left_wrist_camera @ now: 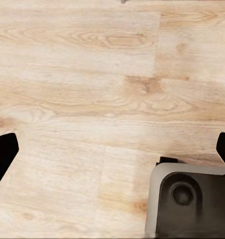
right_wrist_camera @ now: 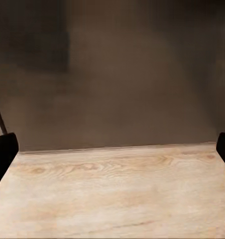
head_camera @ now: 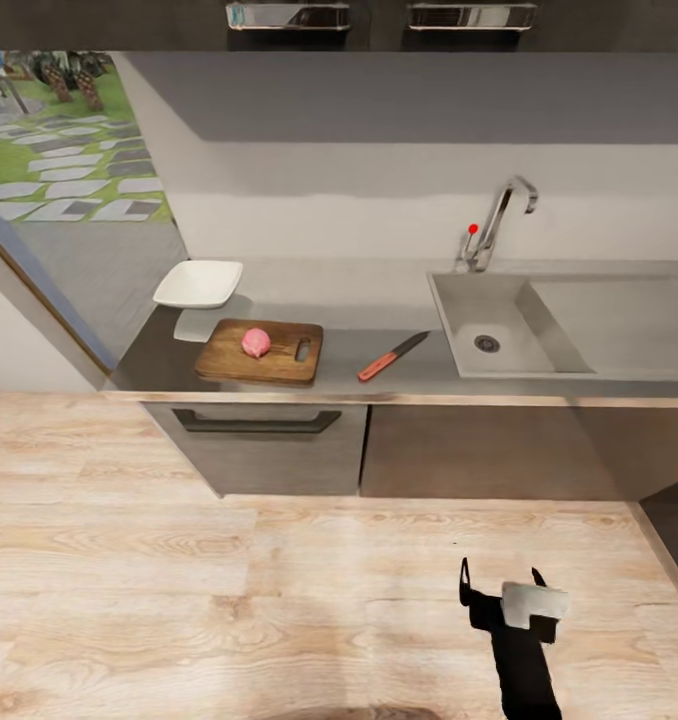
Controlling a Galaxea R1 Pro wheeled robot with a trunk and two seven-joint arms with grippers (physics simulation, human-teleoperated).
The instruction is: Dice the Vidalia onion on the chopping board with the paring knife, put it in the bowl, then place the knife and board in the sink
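Vidalia onion (head_camera: 256,342) sits whole on the chopping board (head_camera: 262,352) at centre left of the head view, the white bowl (head_camera: 199,283) just behind it. Paring knife (head_camera: 392,357) lies on the countertop (head_camera: 399,372) between board and sink (head_camera: 559,325). At lower right, the right gripper (head_camera: 499,585) hangs over the wooden floor (head_camera: 229,600), fingers spread wide and empty. Left gripper (left_wrist_camera: 112,152) fingertips likewise sit far apart, holding nothing.
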